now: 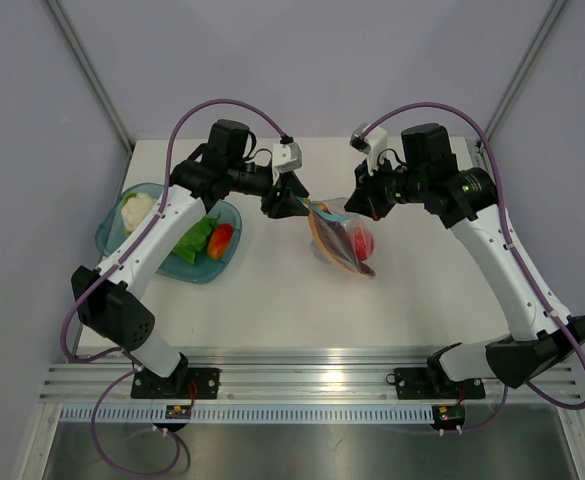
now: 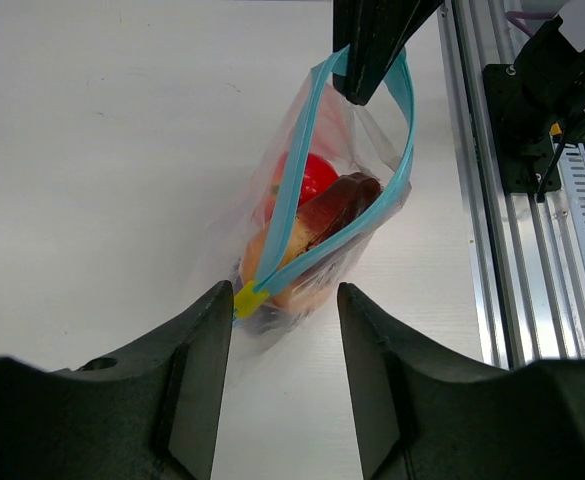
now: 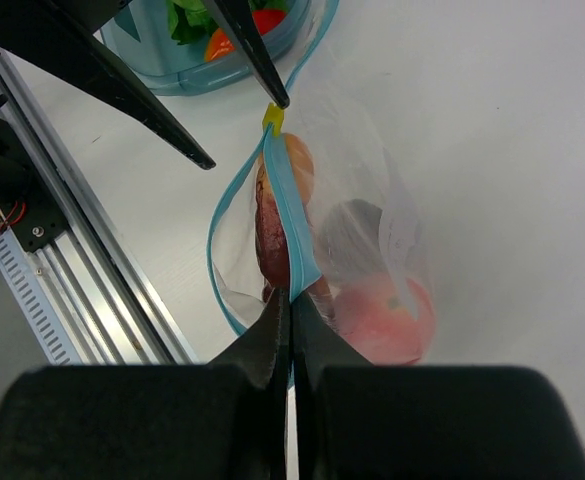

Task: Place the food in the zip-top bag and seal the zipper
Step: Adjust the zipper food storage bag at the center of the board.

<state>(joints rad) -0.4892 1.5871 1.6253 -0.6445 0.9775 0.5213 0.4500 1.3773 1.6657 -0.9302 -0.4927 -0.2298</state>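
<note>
**Bag stretched between two arms, mouth not yet sealed**

At far left the bowl (image 1: 105, 238) holds a white piece, some greens and an orange-red piece, well apart from the action. Whether these are also meant for the bag I cannot tell.

Next comes the left gripper (image 1: 292, 203). Its jaws are spread apart on either side of the near end of the bag (image 1: 337, 238), where a small yellow tab (image 2: 249, 298) caps the zipper (image 2: 409, 150). One fingertip sits just beside the tab and nothing is clamped. It reads as lined up to close on that end, so the strip can be pinched or run along.

The bag hangs above the table between the two arms, with its mouth up. The food (image 2: 310, 178) is already inside: a red round piece, a dark purple one and an orange one are packed against the lower wall. The two teal strands bow apart into a loop, so the mouth gapes and the seal is not made.

At right, the right gripper (image 3: 291, 300) is clamped tight on the far end of the zipper, where the strands meet. It seems to serve as an anchor — it holds that end up and taut so the limp plastic does not fold while the other arm works.

Filling looks largely done. Pressing the strands together along their length looks like what remains, and it needs both ends held in line.
</note>
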